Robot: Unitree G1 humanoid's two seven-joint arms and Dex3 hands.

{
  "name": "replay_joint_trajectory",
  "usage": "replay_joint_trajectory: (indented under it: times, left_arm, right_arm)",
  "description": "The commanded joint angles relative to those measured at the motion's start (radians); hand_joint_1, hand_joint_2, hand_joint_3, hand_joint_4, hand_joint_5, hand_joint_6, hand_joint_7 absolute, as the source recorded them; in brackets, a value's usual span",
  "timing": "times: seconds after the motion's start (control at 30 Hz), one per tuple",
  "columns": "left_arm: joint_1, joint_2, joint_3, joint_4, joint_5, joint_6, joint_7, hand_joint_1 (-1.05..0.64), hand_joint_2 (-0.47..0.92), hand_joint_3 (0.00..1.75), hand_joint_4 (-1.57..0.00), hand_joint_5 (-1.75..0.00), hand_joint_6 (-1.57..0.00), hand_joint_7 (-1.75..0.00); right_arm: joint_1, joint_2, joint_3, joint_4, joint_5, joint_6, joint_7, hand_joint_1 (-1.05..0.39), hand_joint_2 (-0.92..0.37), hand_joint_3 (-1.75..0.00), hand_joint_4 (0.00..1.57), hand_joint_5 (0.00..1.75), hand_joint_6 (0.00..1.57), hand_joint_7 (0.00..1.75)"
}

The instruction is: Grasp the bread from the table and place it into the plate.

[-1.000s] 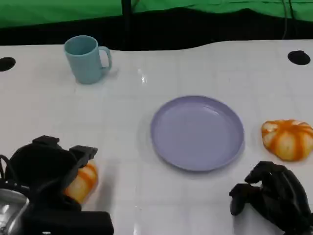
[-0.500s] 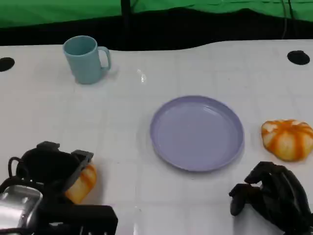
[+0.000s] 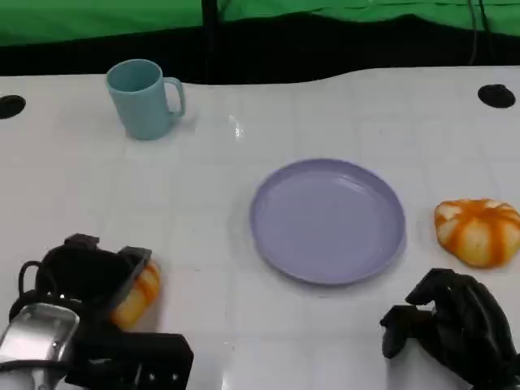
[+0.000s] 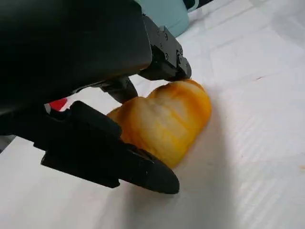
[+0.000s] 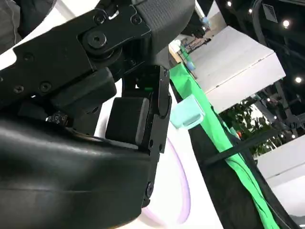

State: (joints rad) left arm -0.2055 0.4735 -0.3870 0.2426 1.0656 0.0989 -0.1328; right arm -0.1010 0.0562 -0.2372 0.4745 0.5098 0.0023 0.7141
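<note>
Black left hand (image 3: 89, 276) curled round bread (image 3: 138, 294); right hand (image 3: 451, 325) fisted.

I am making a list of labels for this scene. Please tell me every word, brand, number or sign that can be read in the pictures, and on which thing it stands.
None can be read.
Cup: plain, no print.
Plate: plain, no print.
Both breads: no label.
Left hand and right hand: no legible marking; a small red patch in the left wrist view shows no text.
</note>
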Motion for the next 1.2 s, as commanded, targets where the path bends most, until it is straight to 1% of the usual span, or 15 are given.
replay_joint_trajectory:
  times: [0.03,0.07,0.1,0.17,0.4,0.43,0.5,0.63,0.8,1.03,1.07,1.1,1.13,1.17,1.2]
  left_arm:
    - [-0.020,0.002,-0.014,0.074,-0.031,-0.014,0.060,-0.46,0.85,0.01,-0.33,-0.89,-0.43,-0.02]
    - [-0.026,0.000,-0.015,0.095,-0.043,-0.023,0.082,-0.41,0.89,0.04,-0.46,-1.24,-0.59,-0.07]
    - [-0.030,-0.001,-0.017,0.112,-0.051,-0.031,0.098,-0.39,0.91,0.05,-0.51,-1.39,-0.67,-0.09]
    - [-0.037,0.001,-0.023,0.129,-0.062,-0.037,0.116,-0.37,0.92,0.07,-0.55,-1.52,-0.73,-0.10]
    - [-0.051,0.007,-0.030,0.157,-0.090,-0.050,0.141,-0.36,0.92,0.08,-0.56,-1.56,-0.76,-0.09]
    - [-0.055,0.008,-0.026,0.169,-0.101,-0.058,0.149,-0.35,0.92,0.14,-0.67,-1.62,-0.88,-0.13]
    - [-0.059,0.008,-0.022,0.187,-0.118,-0.073,0.188,-0.34,0.91,0.19,-0.77,-1.65,-1.02,-0.14]
    - [-0.060,0.010,-0.025,0.208,-0.131,-0.098,0.253,-0.34,0.91,0.21,-0.81,-1.68,-1.11,-0.15]
    - [-0.060,0.007,-0.021,0.210,-0.158,-0.107,0.266,-0.31,0.90,0.23,-0.79,-1.74,-1.07,-0.11]
    - [-0.065,0.006,-0.016,0.255,-0.191,-0.169,0.372,-0.27,0.88,0.28,-0.83,-1.75,-1.09,-0.10]
    - [-0.067,0.006,-0.016,0.263,-0.193,-0.178,0.385,-0.27,0.85,0.36,-0.85,-1.75,-1.13,-0.14]
    - [-0.069,0.004,-0.013,0.278,-0.197,-0.198,0.421,-0.26,0.76,0.55,-0.86,-1.75,-1.14,-0.17]
    - [-0.071,0.003,-0.011,0.292,-0.200,-0.218,0.453,-0.25,0.63,0.84,-0.89,-1.75,-1.00,-0.78]
    - [-0.073,0.002,-0.011,0.303,-0.203,-0.231,0.476,-0.25,0.56,0.96,-0.91,-1.75,-0.88,-1.14]
    - [-0.076,0.002,-0.012,0.312,-0.205,-0.240,0.491,-0.24,0.52,1.04,-0.92,-1.75,-0.81,-1.36]
  right_arm:
    - [0.005,-0.012,-0.001,-0.004,0.006,0.005,0.001,-1.04,-0.78,0.00,1.50,0.82,1.57,0.31]
    - [0.006,-0.011,0.000,-0.007,0.006,0.006,-0.001,-1.04,-0.78,0.00,1.50,0.82,1.57,0.31]
    - [0.007,-0.010,0.001,-0.009,0.005,0.006,-0.003,-1.04,-0.78,0.00,1.50,0.82,1.57,0.31]
    - [0.008,-0.010,0.001,-0.011,0.005,0.007,-0.004,-1.05,-0.78,0.00,1.50,0.82,1.57,0.31]
    - [0.008,-0.010,0.001,-0.010,0.003,0.002,-0.002,-1.05,-0.78,0.00,1.51,0.81,1.57,0.31]
    - [0.007,-0.011,0.002,-0.009,0.002,-0.002,0.000,-1.04,-0.79,0.00,1.50,0.81,1.57,0.31]
    - [0.008,-0.009,0.002,-0.011,0.002,-0.004,-0.001,-1.05,-0.79,-0.01,1.51,0.81,1.57,0.31]
    - [0.006,-0.009,0.001,-0.006,0.002,-0.008,0.002,-1.05,-0.80,-0.01,1.50,0.81,1.57,0.31]
    - [0.006,-0.011,0.000,-0.006,0.004,-0.001,-0.001,-1.05,-0.80,0.00,1.51,0.81,1.57,0.30]
    - [0.003,-0.012,-0.001,-0.001,0.003,-0.005,0.003,-1.05,-0.80,0.00,1.51,0.81,1.57,0.29]
    - [0.004,-0.012,-0.001,-0.002,0.005,-0.001,0.002,-1.04,-0.79,0.00,1.51,0.80,1.57,0.29]
    - [0.005,-0.012,0.000,-0.004,0.003,-0.001,-0.001,-1.04,-0.79,0.00,1.51,0.80,1.57,0.29]
    - [0.005,-0.013,0.000,-0.005,0.001,0.000,-0.004,-1.05,-0.80,0.00,1.51,0.81,1.57,0.29]
    - [0.004,-0.013,0.000,-0.005,0.000,0.000,-0.006,-1.05,-0.80,0.00,1.51,0.81,1.57,0.30]
    - [0.004,-0.013,0.001,-0.005,-0.001,0.000,-0.007,-1.05,-0.79,0.00,1.51,0.81,1.57,0.30]
